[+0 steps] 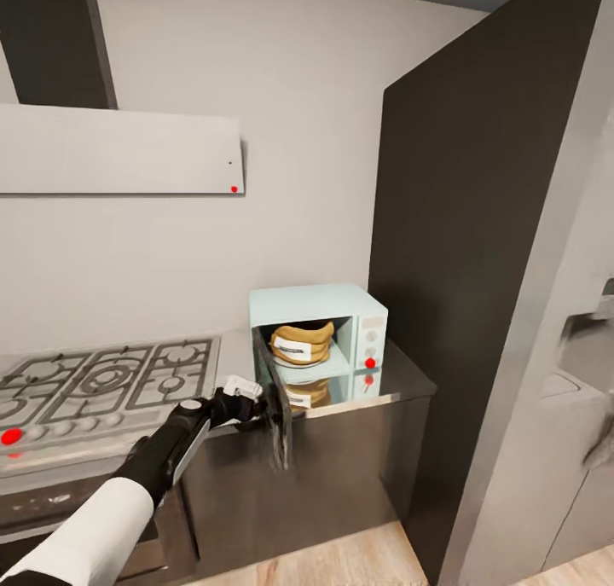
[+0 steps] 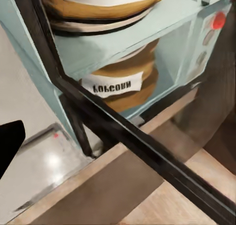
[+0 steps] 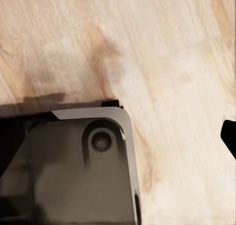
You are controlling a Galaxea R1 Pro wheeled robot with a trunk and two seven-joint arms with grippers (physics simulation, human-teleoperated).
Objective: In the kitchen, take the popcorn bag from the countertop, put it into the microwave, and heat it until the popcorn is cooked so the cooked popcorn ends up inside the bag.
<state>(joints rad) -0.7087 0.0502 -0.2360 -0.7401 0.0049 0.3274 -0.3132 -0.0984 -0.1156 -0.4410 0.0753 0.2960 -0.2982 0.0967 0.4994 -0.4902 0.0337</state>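
head view: the popcorn bag [image 1: 300,344] sits inside the open microwave [image 1: 317,301] on the countertop [image 1: 401,381]. the left gripper [image 1: 252,403] is at the dark door [image 1: 275,403]; finger state cannot be told.

left wrist view: door edge [image 2: 132,136], bag's reflection beneath.

right wrist view: wooden floor [image 3: 172,63], grey robot base [image 3: 73,176]; right fingers' state cannot be told.

Steel gas hob [image 1: 102,381] w/ red light at left, pale hood [image 1: 119,151] above, tall dark-sided fridge [image 1: 460,270] at right, wood floor [image 3: 172,63].
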